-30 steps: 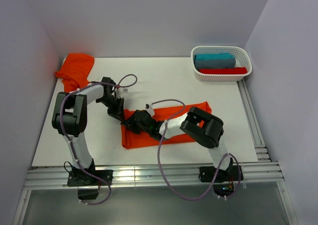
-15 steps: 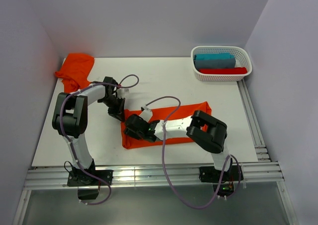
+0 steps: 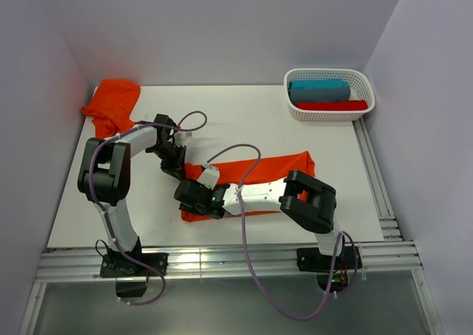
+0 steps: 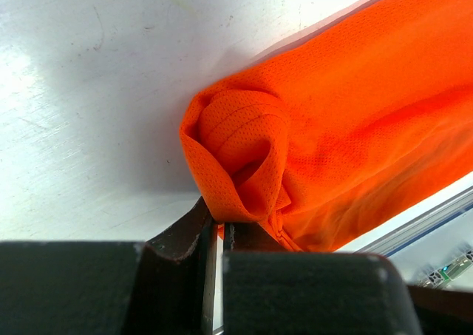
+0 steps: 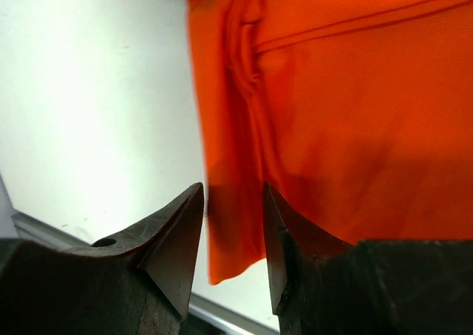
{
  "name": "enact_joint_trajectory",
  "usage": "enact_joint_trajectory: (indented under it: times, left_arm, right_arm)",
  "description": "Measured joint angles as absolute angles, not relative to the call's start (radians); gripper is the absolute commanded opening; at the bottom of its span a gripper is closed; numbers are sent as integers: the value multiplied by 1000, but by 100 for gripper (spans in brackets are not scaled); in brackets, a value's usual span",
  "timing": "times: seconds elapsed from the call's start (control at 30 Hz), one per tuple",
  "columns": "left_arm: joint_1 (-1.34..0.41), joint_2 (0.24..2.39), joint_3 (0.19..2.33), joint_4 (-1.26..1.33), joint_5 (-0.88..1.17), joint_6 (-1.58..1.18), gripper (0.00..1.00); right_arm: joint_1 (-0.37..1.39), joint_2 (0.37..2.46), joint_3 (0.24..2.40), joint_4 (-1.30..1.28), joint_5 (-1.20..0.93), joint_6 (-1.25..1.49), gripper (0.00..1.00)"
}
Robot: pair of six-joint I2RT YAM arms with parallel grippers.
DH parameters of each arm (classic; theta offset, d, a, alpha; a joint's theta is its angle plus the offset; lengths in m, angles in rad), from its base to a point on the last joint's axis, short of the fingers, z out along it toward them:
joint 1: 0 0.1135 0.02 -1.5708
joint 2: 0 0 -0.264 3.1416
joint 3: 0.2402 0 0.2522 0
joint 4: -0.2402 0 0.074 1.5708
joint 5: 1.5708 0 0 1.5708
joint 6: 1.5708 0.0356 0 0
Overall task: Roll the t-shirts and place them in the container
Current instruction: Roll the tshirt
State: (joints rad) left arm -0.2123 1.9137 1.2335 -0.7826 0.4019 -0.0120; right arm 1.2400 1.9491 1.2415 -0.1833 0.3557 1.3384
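Two garments on the white table [image 3: 251,120], both bright orange; the folded t-shirt [image 3: 288,168] laid flat as a long band across the near middle, left end between the two arms' tips, right end toward the table's right side; the spare t-shirt [image 3: 112,102] bunched in the far left corner, right beside the left arm. Left gripper [image 3: 179,172] down at the band's far left corner; seen from its own wrist, fingers [image 4: 183,231] drawn almost together, only a sliver between them, nipping a fold of orange mesh; just above that pinch, a small roll [image 4: 236,146] of the cloth, coiled in on itself and resting on the table. Right gripper [image 3: 185,200] low at the band's near left corner, just beside the left one; from its wrist view, fingers [image 5: 174,228] parted by a modest gap, hanging over the cloth's left edge, orange fabric and a strip of bare table showing between them; nothing clamped; contact between tips and fabric impossible to judge. Off in the far right corner, a white basket [image 3: 325,115] holding a teal cloth [image 3: 319,89] at the back and a darker red cloth [image 3: 336,105] at the front, a grey one between them.
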Motion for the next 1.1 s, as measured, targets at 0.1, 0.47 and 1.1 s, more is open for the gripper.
enact_joint_trajectory:
  times: [0.1,0.47,1.1]
  left_arm:
    - [-213,1914,1234,-783,400,-12,0]
    - [-221,1914,1235,-783,391,-12,0]
    - [-225,1914,1240,-790,383,-10,27]
  right_arm:
    - [1251,1949,1283,-221,369,1336,45]
    - [1279,1951,1305,-246,376,1337,32]
    - [1251,1882,876,298,305,1536,2]
